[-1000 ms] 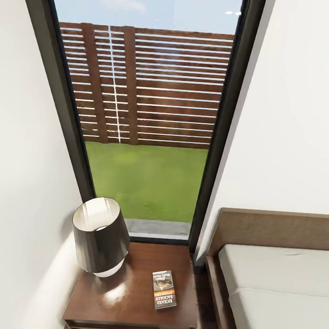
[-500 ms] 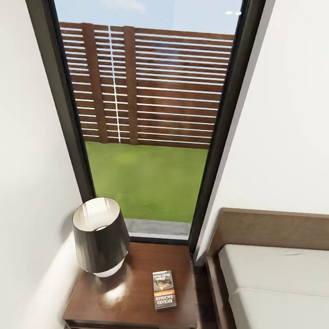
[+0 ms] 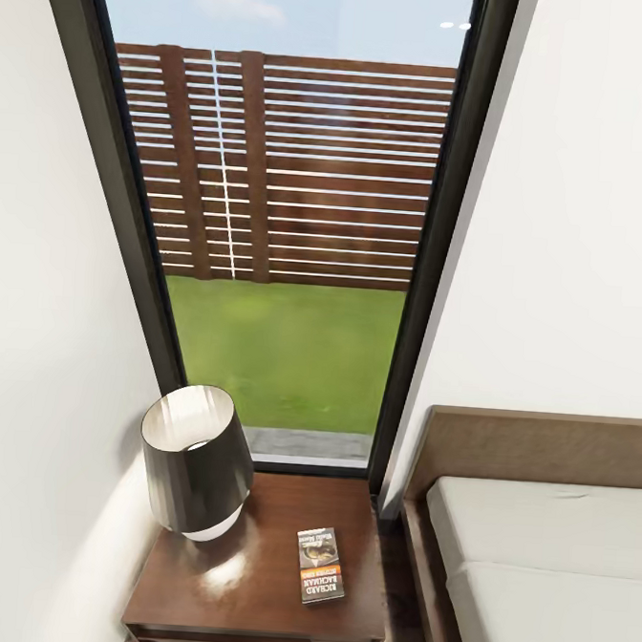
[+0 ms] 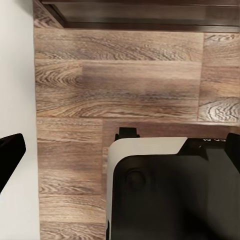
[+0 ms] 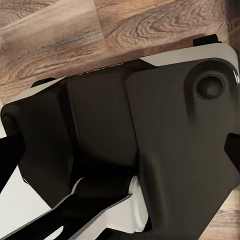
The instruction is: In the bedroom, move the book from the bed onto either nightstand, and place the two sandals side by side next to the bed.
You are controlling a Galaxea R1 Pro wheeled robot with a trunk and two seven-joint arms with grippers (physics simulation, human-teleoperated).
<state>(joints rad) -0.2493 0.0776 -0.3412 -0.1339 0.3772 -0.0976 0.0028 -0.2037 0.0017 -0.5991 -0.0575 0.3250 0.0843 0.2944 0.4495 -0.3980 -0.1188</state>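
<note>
Starting w/ the fingers: can't tell their state on either arm. Left wrist view gives a black-and-white robot housing (image 4: 170,190) hanging over the wood-plank floor (image 4: 115,85), w/ a dark furniture edge (image 4: 135,12) at the far side and a white wall (image 4: 15,75) alongside; right wrist view gives more dark housing (image 5: 135,130) over the same kind of planks. Whether the fingers are released or clenched isn't shown, and nothing appears held.

Outward, head view: the book (image 3: 321,564) lies flat on the nightstand (image 3: 255,585), on its right half, near the front edge, apart from the black-shaded lamp (image 3: 196,461) at the back left. Long axis runs roughly front-to-back, tilted slightly; the title lettering reads upside down from here, orange band toward the near end, greyish picture toward the window (image 3: 281,213). The bed (image 3: 534,556) sits just right of the nightstand, mattress bare where visible.

Judgement: book step looks done. Sandals are what's left, approx. half the task. Next move prob. calls for turning head and base away from this corner to find the pair, then lowering an arm to floor level.
</note>
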